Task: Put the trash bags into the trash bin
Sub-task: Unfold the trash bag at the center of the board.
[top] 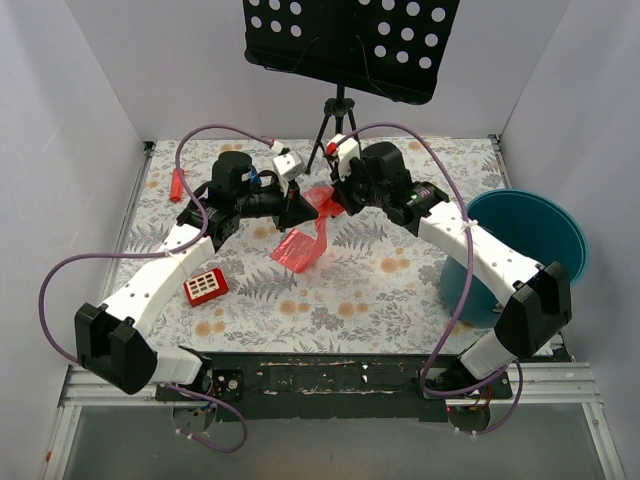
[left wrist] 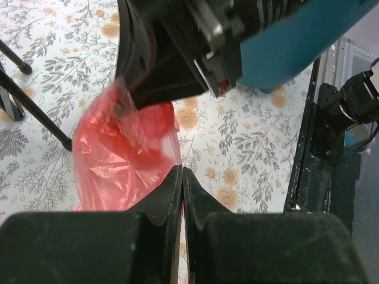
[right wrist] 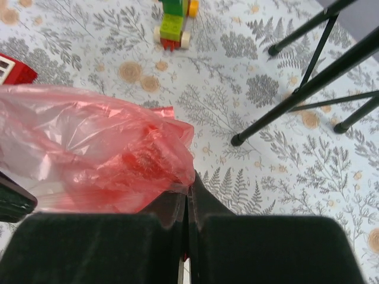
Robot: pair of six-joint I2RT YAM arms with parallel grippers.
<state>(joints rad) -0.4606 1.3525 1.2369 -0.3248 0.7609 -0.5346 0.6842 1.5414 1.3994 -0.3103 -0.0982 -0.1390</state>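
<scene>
Trash bin (top: 540,225) stands upright at the right edge of the desk (top: 400,290), its mouth turned toward the overhead camera. It is well apart from the trash bags (top: 298,248), which hang crumpled over mid-desk. Left fingers (left wrist: 166,198) and right fingers (right wrist: 204,201) are both pressed narrow on the film's upper edge, facing each other. My judgement of the risks: carrying it rightward on two pinches could stretch or tear the thin film, or pull it out of one pinch. A trailing tail might catch the rim and shove the upright bin. Red block (top: 205,287) lies left of that path.
</scene>
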